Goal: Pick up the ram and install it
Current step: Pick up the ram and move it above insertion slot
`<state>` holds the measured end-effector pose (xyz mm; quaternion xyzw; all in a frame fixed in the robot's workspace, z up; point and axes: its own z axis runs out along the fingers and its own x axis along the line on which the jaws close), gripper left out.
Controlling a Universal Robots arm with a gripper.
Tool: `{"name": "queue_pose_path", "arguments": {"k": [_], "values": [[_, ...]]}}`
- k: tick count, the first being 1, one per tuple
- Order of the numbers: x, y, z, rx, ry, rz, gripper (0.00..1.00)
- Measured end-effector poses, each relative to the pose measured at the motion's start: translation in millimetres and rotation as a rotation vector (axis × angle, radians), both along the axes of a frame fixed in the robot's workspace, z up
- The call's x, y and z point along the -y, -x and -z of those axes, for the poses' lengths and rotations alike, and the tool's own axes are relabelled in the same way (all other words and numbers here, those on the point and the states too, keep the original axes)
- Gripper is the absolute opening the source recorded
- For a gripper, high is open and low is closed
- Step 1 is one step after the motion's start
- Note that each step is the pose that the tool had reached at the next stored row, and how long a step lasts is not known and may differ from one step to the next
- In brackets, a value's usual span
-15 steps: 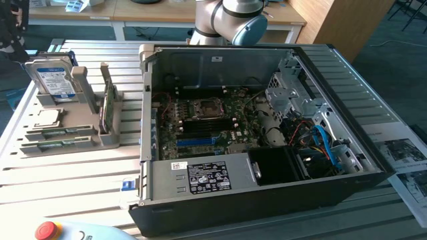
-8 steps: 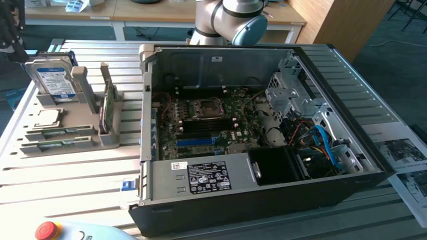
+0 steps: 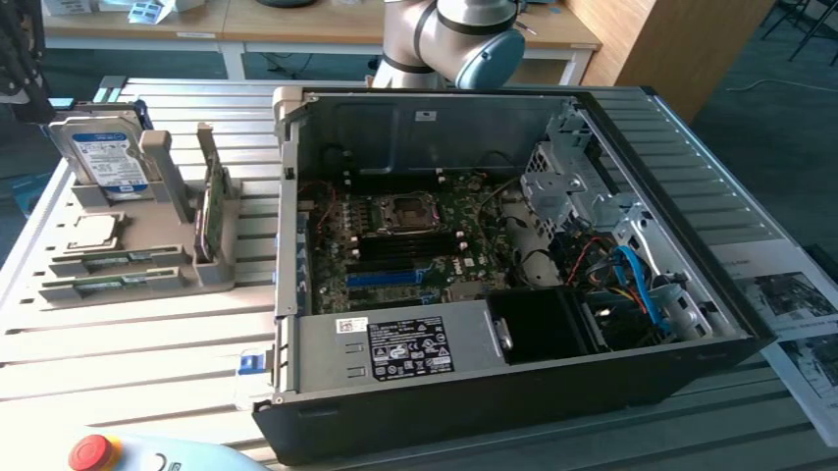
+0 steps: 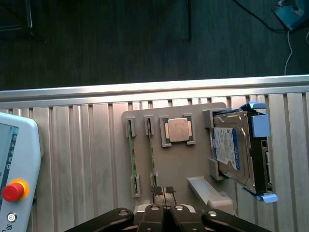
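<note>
Two long green sticks stand on edge in slots of a grey holder [image 4: 178, 169] on the slatted table. The ram [image 4: 151, 154] [image 3: 121, 259] is the stick beside the square CPU [image 4: 176, 129]; the second stick [image 4: 132, 159] [image 3: 110, 286] lies parallel, one slot further out. My gripper [image 4: 163, 193] hangs high above the holder, shut with nothing between its black fingers, its tips over the near end of the ram's slot. The open PC case [image 3: 733, 294] shows the motherboard [image 3: 406, 245] with dark memory slots below the CPU socket [image 3: 400, 211].
A hard drive [image 4: 231, 150] [image 3: 105, 157] with a blue-white label stands upright in the holder. A green card [image 3: 210, 206] stands on edge near the case wall. A pendant with a red stop button [image 4: 13, 191] [image 3: 94, 451] lies on the table. The robot arm [image 3: 458, 39] rises behind the case.
</note>
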<state>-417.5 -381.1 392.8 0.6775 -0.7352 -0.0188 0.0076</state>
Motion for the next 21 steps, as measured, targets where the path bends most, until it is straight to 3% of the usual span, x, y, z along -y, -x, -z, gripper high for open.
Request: {"name": "queue_pose_path", "arguments": {"k": [8,12,21], "values": [[0.0,0.0,0.0,0.0,0.0,0.0,0.1],[2.6,0.0,0.0,0.0,0.0,0.0,0.1],[3.6,-0.6,0.0,0.0,0.0,-0.001,0.1]]}}
